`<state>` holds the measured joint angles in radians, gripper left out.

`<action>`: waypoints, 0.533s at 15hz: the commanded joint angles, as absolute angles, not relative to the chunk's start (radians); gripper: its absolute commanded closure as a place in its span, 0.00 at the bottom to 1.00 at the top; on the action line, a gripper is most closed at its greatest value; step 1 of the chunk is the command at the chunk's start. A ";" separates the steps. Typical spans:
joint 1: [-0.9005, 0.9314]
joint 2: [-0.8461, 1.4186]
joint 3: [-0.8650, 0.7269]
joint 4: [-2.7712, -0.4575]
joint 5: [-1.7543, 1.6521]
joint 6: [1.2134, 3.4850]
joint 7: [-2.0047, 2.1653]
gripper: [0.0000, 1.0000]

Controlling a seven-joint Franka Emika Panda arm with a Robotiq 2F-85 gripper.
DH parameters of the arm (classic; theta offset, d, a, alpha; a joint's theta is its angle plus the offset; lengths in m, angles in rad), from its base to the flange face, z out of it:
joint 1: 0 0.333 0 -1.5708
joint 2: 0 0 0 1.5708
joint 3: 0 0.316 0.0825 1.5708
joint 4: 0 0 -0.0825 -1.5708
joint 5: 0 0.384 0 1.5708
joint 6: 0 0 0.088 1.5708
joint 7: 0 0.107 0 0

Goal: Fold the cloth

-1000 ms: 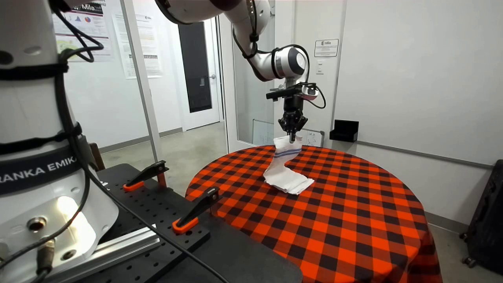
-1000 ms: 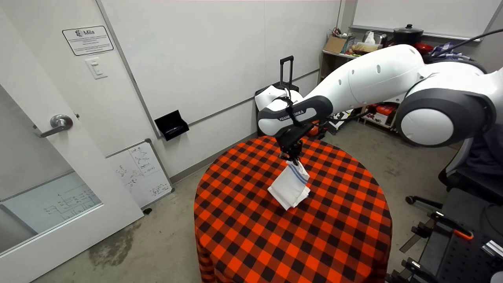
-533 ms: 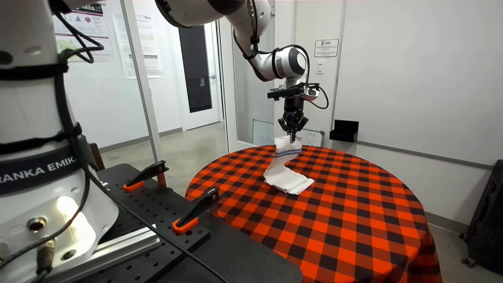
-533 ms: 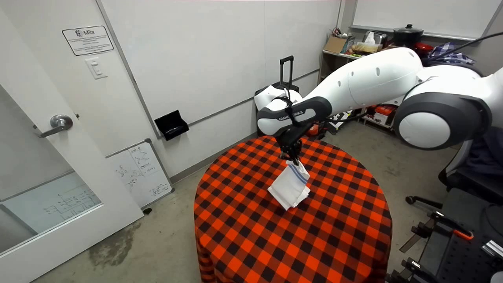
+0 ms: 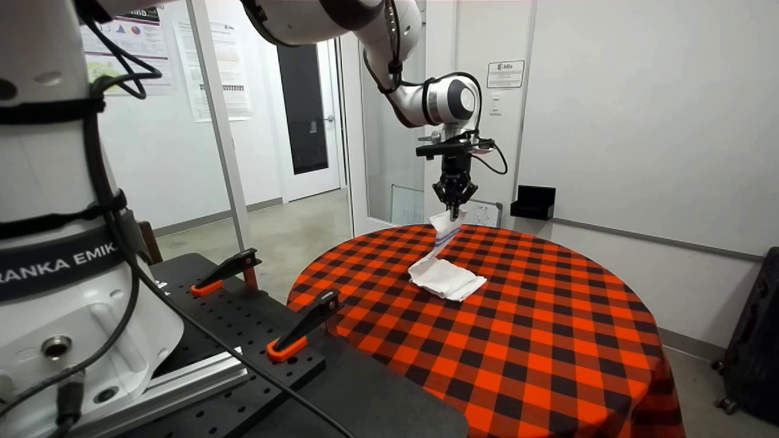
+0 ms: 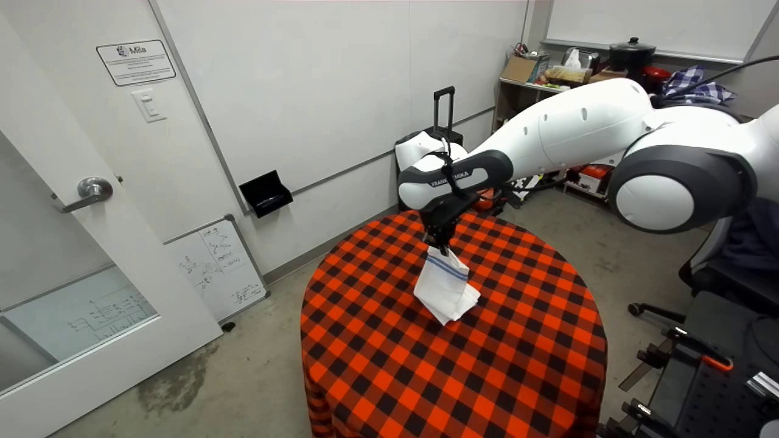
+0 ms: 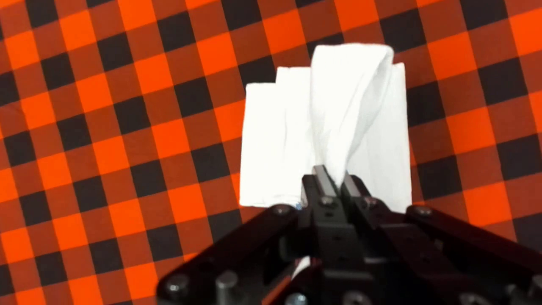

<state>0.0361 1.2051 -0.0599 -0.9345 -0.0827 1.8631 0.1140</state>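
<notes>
The white cloth lies on the checked tablecloth, with one end lifted. It shows in both exterior views point(image 5: 448, 281) point(image 6: 439, 296) and in the wrist view point(image 7: 271, 140). Its lower part is flat in uneven layers. The raised end, with thin blue stripes, rises in a bend to my gripper point(image 5: 453, 214), which also shows in an exterior view point(image 6: 443, 250). In the wrist view my gripper point(image 7: 337, 180) is shut on a pinched fold of the cloth's end, above the flat layers. The stripes are mostly hidden there by the fingers.
The round table with a red-and-black checked tablecloth point(image 5: 529, 340) lies under the cloth. Black clamps with orange grips point(image 5: 304, 325) hold the robot's mount beside the table. A whiteboard wall point(image 6: 316, 91) and a black suitcase point(image 5: 751, 347) stand beyond the table.
My gripper has moved a little, leftward in an exterior view, and carried the striped end along. The raised part has swung and bends more sharply; the flat layers have stayed put.
</notes>
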 commanded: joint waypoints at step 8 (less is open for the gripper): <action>-0.045 1.242 0.066 -0.917 0.075 1.987 0.105 0.99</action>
<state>-0.0251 1.2315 0.0355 -0.9346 0.0312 1.9930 0.0929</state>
